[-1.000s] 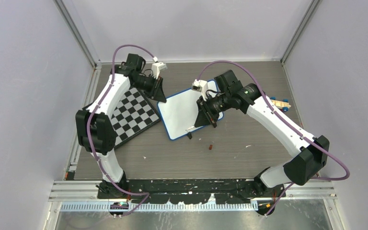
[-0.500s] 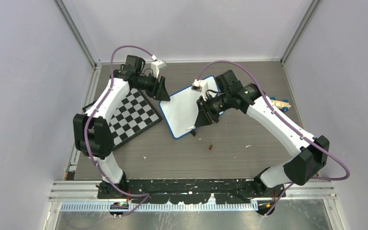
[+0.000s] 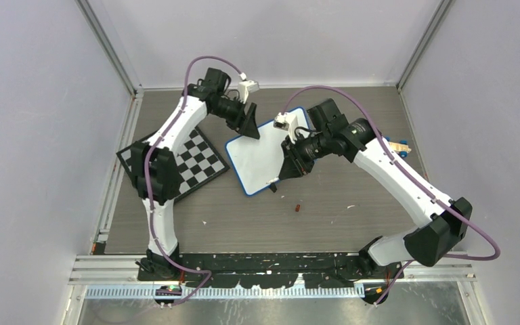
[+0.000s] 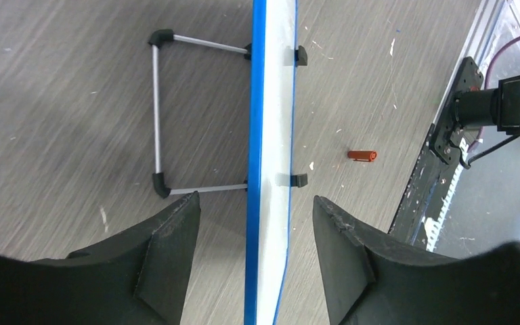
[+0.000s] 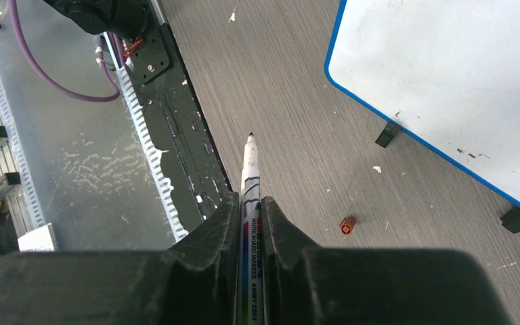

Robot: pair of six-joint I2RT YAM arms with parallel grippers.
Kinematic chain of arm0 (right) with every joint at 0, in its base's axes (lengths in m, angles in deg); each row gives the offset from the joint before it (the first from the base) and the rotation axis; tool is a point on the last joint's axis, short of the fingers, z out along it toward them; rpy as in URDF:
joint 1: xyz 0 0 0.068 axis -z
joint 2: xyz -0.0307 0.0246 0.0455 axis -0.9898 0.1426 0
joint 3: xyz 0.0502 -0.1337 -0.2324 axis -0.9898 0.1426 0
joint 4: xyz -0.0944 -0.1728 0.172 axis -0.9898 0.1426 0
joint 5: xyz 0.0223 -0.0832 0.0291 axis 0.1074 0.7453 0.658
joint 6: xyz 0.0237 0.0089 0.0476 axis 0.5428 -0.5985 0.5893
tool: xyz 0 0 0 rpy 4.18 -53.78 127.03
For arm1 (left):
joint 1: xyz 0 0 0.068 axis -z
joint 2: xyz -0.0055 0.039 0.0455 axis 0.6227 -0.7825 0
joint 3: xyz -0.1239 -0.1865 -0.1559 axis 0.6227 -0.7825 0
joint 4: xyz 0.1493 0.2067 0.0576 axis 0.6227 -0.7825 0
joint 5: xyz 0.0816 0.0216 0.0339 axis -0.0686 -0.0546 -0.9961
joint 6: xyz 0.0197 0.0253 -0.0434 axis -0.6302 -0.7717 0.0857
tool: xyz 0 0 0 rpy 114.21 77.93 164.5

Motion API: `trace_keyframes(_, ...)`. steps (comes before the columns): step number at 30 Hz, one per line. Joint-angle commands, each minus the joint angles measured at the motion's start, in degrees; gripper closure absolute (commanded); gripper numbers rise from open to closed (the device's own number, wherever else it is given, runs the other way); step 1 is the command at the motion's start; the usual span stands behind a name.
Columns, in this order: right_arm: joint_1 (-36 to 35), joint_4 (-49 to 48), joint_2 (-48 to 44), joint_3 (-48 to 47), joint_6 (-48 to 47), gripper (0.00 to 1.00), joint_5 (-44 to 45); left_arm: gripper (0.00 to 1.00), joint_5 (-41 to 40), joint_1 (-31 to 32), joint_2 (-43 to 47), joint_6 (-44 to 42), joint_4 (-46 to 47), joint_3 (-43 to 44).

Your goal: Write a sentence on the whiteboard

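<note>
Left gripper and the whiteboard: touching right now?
Apart. The left wrist view shows the left gripper open and straddling the whiteboard, which is seen edge-on. Bare table shows between the blue frame and the gripper on both sides.

Whiteboard (image 4: 279, 101) — smooth, glossy white face in a blue plastic-looking frame; its stand (image 4: 156, 115) is bare metal rod with black plastic-looking corner pieces. Desk (image 4: 54, 81): matt grey wood-grain surface. Whiteboard marker (image 5: 250, 196) — glossy printed barrel, matt dark tip.
</note>
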Motion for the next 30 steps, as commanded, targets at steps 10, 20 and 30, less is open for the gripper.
trace_keyframes(10,-0.06,2.05,-4.57,-2.13,-2.15,1.0,2.07,0.88,0.63,4.75,-5.05,-0.22,-6.72,8.64)
trace_keyframes(20,-0.06,1.98,-3.87,-2.51,-1.97,1.0,1.28,1.0,2.01,4.76,-4.61,4.43,-5.35,11.65)
trace_keyframes(30,-0.01,1.98,-3.66,-2.18,-2.14,1.0,1.42,1.0,3.51,4.83,-7.81,5.08,-5.0,13.71)
